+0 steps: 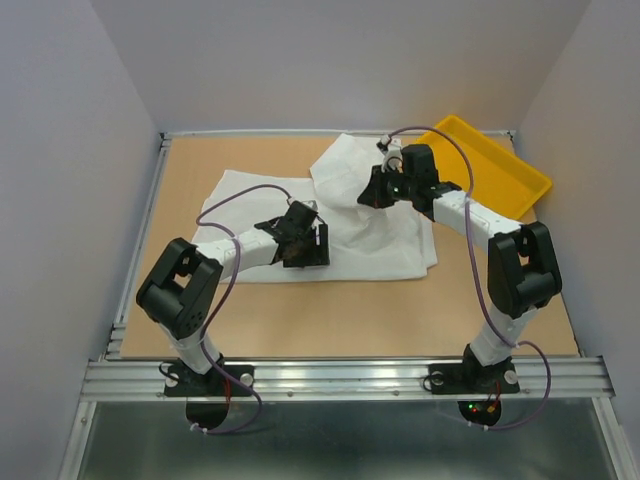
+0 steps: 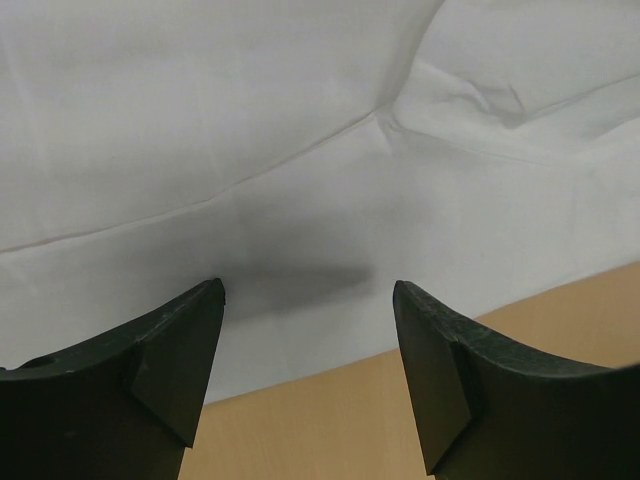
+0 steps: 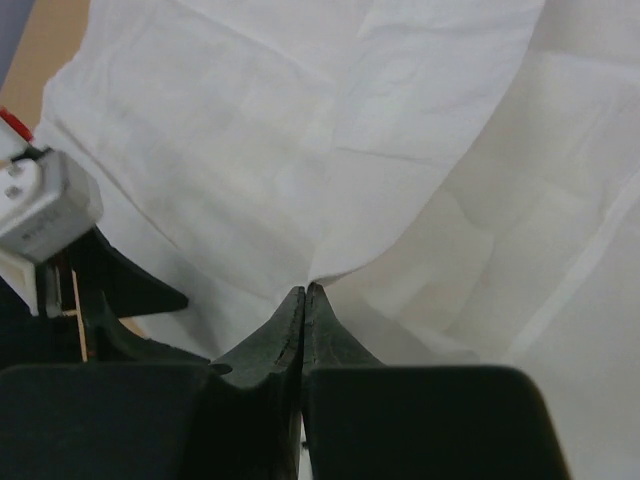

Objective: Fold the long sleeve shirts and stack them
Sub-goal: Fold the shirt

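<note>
One white long sleeve shirt [image 1: 385,240] lies spread across the middle of the wooden table, its far part bunched up and raised. My right gripper [image 1: 372,196] is at that raised part. In the right wrist view its jaws are pressed together [image 3: 303,291] with a fold of the shirt [image 3: 300,130] pinched at the tips. My left gripper [image 1: 305,246] hangs over the shirt's near edge. In the left wrist view it is open [image 2: 308,287], with the hem of the shirt [image 2: 250,120] and bare table [image 2: 330,420] between its fingers and nothing held.
A yellow tray [image 1: 520,178] sits at the far right corner, partly behind the right arm. The left arm's wrist [image 3: 45,205] shows at the left edge of the right wrist view, close to my right gripper. Grey walls enclose the table.
</note>
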Motion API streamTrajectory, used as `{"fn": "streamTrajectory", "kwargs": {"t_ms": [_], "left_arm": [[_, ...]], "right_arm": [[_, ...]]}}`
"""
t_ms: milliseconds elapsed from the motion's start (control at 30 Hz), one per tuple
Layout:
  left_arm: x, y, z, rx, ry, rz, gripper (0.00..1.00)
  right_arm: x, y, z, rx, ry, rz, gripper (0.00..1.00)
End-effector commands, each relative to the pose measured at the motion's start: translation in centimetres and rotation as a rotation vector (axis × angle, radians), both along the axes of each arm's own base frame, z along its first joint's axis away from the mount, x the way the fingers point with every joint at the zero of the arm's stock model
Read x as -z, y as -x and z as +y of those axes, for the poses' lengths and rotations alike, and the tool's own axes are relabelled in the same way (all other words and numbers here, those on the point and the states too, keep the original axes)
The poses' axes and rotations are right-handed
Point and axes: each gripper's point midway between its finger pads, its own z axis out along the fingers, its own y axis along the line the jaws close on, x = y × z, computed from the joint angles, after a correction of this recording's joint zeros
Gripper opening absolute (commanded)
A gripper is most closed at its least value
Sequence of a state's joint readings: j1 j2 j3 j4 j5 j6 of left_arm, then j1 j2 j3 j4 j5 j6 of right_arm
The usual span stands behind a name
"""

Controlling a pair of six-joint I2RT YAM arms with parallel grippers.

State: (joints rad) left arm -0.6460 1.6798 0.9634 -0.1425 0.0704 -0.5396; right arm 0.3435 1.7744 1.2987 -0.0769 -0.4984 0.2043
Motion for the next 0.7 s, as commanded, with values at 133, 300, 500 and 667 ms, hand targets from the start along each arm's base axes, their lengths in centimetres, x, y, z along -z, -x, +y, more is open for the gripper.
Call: {"fn": "streamTrajectory", "kwargs": {"t_ms": [133, 300, 500, 667], "left_arm": [[-6.5, -1.9, 3.5, -0.223, 0.076, -0.126, 0.80], [-10.6, -3.4, 7.1, -0.331, 0.117, -0.237, 0.81], [-12.3, -4.6, 7.9, -0.341, 0.084, -0.266, 0.81], [-12.4, -4.8, 8.8, -0.359, 0.048, -0.273, 0.81]], "right_arm": [[4.8, 10.2, 2.7, -0.199, 0.065, 0.094, 0.04], [9.5, 15.2, 2.9, -0.275, 0.189, 0.201, 0.18], [8.6, 15.5, 2.3, -0.223, 0.300, 0.204, 0.45], [1.2, 10.7, 1.9, -0.006, 0.243, 0.042, 0.50]]}}
